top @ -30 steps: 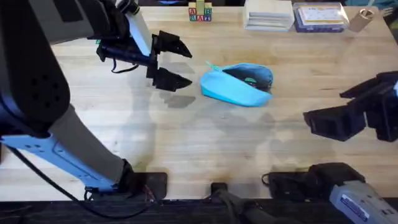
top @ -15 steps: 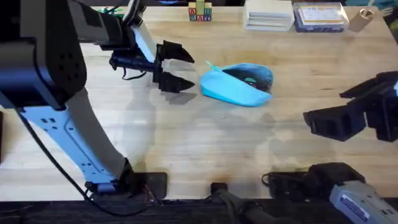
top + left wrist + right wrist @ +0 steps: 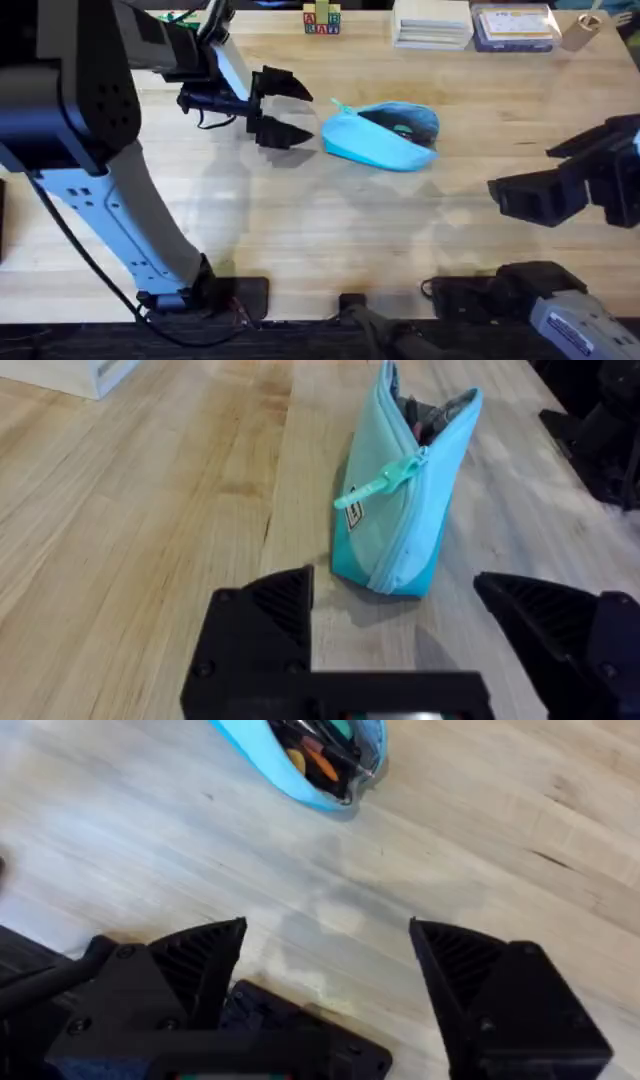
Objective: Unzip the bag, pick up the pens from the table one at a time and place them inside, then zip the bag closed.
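A: Left tool [image 3: 285, 110]?
B: I've got it fingers spread, nothing held, just beside the bag's [image 3: 385, 135] zipper end, above the surface [image 3: 330, 230].
A: Right tool [image 3: 535, 195]?
B: Spread too, empty, well apart from the bag at my right side.
A: Bag?
B: Mid-surface, zipper gaping; my right wrist view shows an orange pen [image 3: 318, 762] and dark items inside.

letter blocks [image 3: 322, 19], small coloured wooden cubes at the far edge of the light wooden surface [image 3: 330, 230]: letters on their faces, too small to read | small dark tag on the light blue fabric zip pouch [image 3: 400, 510]: markings illegible | flat clear-lidded box [image 3: 513, 27] at the far edge: print unreadable
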Controlling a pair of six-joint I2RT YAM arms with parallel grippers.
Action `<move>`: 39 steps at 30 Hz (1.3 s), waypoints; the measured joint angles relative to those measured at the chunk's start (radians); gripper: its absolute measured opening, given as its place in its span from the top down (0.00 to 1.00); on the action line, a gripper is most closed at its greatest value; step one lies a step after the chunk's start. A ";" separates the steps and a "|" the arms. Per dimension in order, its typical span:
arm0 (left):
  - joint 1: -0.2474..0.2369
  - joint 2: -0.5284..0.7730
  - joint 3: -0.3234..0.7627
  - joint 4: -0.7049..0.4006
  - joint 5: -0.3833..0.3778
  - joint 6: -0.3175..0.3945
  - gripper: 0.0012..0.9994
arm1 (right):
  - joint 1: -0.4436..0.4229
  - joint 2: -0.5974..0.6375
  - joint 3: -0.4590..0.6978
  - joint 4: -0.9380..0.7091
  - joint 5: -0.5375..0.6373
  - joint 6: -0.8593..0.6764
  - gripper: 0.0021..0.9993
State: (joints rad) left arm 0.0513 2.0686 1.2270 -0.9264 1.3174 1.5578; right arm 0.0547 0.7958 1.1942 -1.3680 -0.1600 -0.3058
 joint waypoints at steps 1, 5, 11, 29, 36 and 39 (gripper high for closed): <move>0.000 0.000 0.000 0.000 0.000 0.000 0.01 | 0.000 0.000 0.000 0.002 0.000 0.000 0.00; 0.000 0.000 0.000 0.000 0.000 0.000 0.01 | 0.000 0.000 0.000 0.027 0.000 0.003 0.00; 0.000 0.000 0.000 0.000 0.000 0.000 0.01 | 0.000 0.000 0.000 0.149 -0.019 0.034 0.00; 0.000 0.000 0.000 0.000 0.000 0.000 0.01 | 0.038 0.181 0.001 0.271 -0.081 0.048 0.00; 0.000 0.000 0.000 0.000 0.000 0.000 0.01 | 0.146 0.262 0.001 0.363 -0.081 0.048 0.00; 0.000 0.000 0.000 0.000 0.000 0.000 0.01 | 0.192 0.292 0.001 0.413 -0.081 0.052 0.00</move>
State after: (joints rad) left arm 0.0513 2.0686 1.2270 -0.9264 1.3178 1.5578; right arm 0.2463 1.0878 1.1950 -0.9545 -0.2413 -0.2535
